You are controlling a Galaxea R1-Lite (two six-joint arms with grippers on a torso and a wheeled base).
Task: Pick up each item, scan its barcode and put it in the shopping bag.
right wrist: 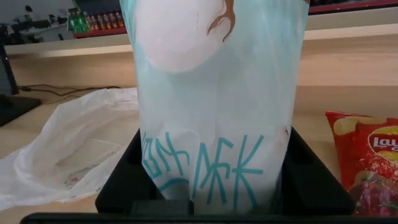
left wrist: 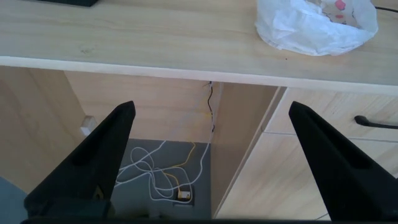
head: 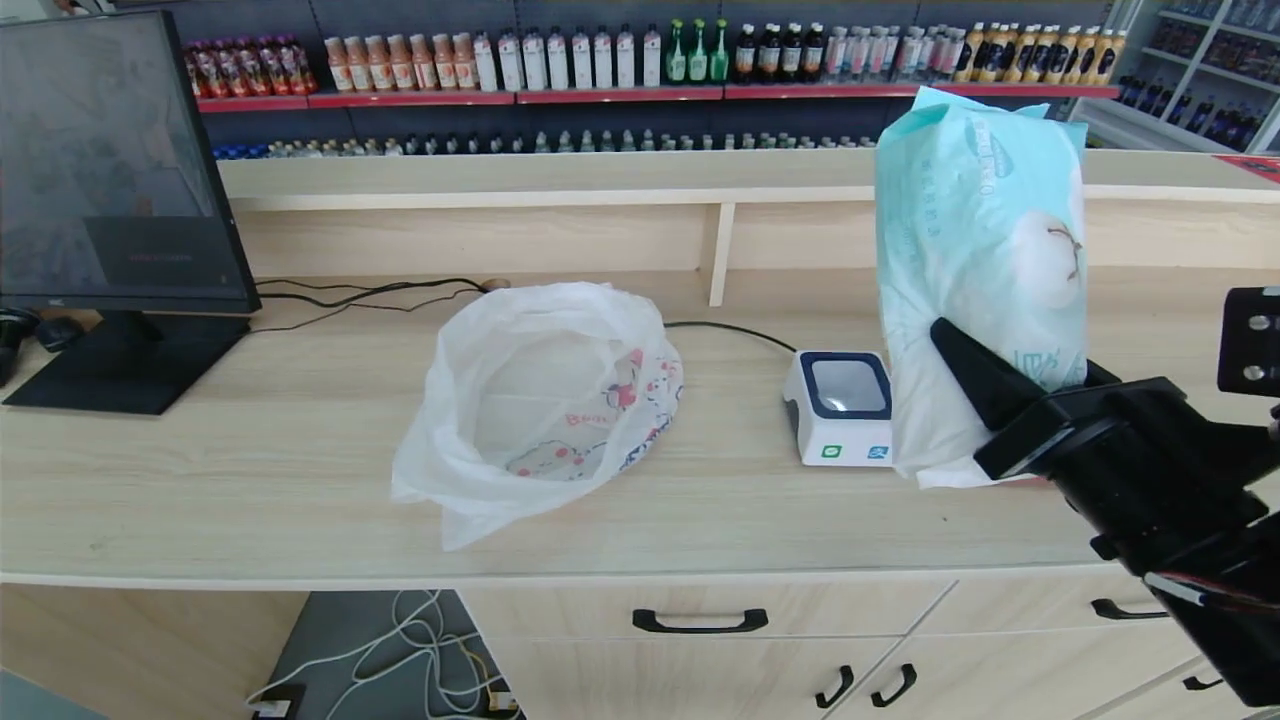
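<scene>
Right tool (right wrist: 214, 174) clamps the soft pack (head: 980, 220) upright beside the scanner (head: 840, 410); left tool (left wrist: 211, 109) gapes open.

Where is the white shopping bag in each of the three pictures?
Head view: the shopping bag lies open between the monitor and the scanner.
Left wrist view: the shopping bag sits on top, above the drawer handle.
Right wrist view: the shopping bag lies crumpled beside the teal pack.
Shared landmark: the wooden counter under it.
</scene>
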